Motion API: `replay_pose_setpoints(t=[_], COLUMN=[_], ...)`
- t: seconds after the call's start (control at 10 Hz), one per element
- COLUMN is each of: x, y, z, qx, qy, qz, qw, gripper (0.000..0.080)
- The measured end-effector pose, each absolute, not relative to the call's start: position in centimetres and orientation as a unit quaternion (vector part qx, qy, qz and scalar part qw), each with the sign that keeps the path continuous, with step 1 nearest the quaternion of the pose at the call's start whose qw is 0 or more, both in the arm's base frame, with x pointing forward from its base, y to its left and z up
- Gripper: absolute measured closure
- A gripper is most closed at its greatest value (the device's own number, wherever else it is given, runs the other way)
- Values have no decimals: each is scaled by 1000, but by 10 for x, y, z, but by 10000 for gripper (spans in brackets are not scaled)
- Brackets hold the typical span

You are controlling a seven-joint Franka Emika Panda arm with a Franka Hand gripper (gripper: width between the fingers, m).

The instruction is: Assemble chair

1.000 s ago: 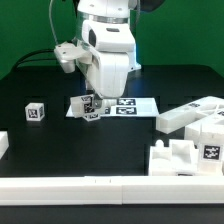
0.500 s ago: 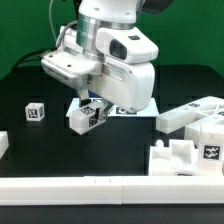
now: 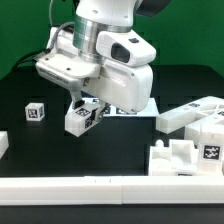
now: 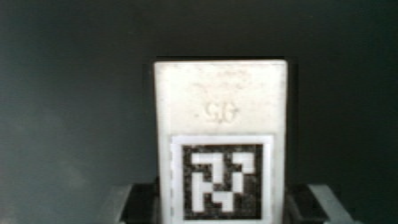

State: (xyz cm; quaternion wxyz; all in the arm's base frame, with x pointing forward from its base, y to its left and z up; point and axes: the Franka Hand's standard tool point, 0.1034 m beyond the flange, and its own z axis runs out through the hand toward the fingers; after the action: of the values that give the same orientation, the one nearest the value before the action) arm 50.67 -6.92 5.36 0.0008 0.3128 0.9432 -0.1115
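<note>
My gripper (image 3: 86, 107) is shut on a white tagged chair part (image 3: 80, 118), a short block held just above the black table left of centre. In the wrist view the same block (image 4: 219, 120) fills the middle, its black-and-white tag facing the camera, with a dark finger (image 4: 139, 205) on each side of it. More white chair parts lie at the exterior view's right: slabs and bars (image 3: 195, 115) and a blocky piece (image 3: 185, 155). A small tagged cube (image 3: 36, 112) sits at the left.
The marker board (image 3: 135, 105) lies flat behind the arm, mostly hidden by it. A long white rail (image 3: 100, 190) runs along the front edge. A small white piece (image 3: 4, 145) sits at the far left edge.
The arm has tilted and swung toward the exterior view's left and forward, carrying the held block off the marker board area toward the table's left of centre.
</note>
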Motion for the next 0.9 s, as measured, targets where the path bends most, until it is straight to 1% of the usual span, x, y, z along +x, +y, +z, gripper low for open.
replay_pose_setpoints(t=[0.3, 0.7, 0.8, 0.9], x=[486, 484, 484, 484], y=[-72, -72, -73, -73], z=[21, 18, 18, 18], qx=[324, 344, 346, 348], qy=[937, 930, 929, 928], qz=[-125, -128, -128, -128], qw=[-25, -26, -26, -26], gripper=[515, 515, 415, 415])
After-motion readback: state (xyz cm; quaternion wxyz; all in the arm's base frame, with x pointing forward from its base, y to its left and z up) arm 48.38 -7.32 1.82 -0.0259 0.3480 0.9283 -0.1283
